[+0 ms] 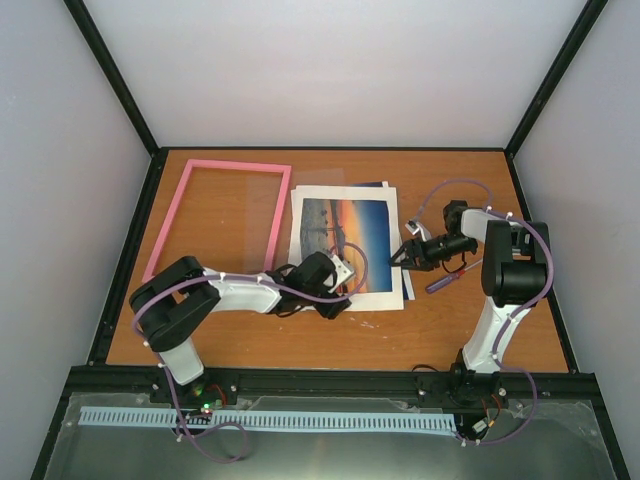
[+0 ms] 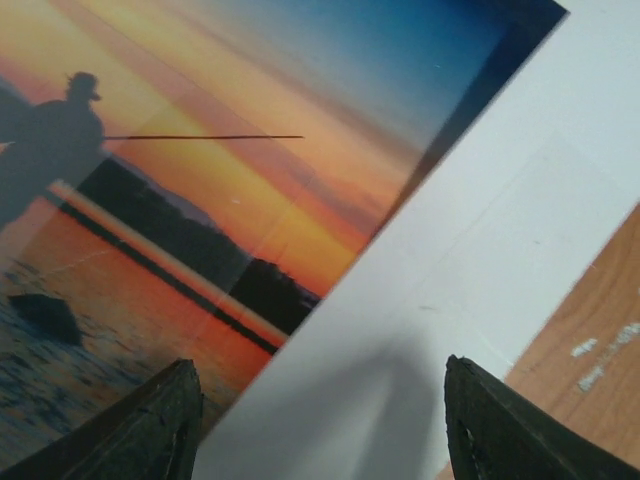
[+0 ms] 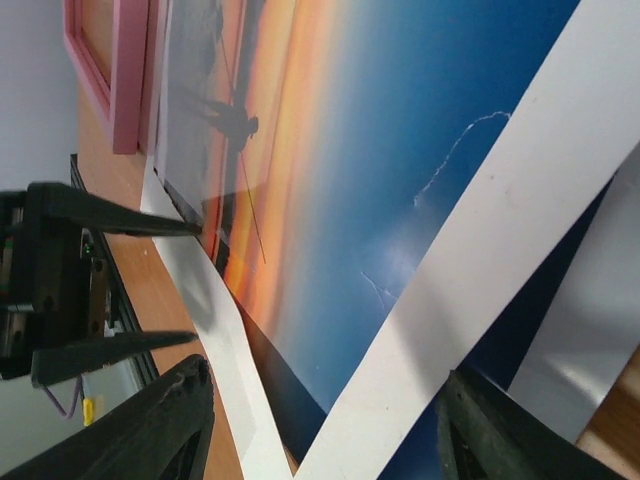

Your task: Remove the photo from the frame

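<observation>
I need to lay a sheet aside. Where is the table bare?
Bare table: the back right corner behind the right gripper, and the near strip in front of the photo. Crowded: the middle, with left gripper and screwdriver.

The photo fades from deep blue sky through orange into dusky water, with black silhouettes (a hatted figure, a thin rod, a low shoreline), all inside a white border. A dark blue sheet shows beneath it. The frame is pink and the table is orange-brown woodgrain. The screwdriver has a purple handle. The left arm and right arm are white and black, looped with purple cables.
</observation>
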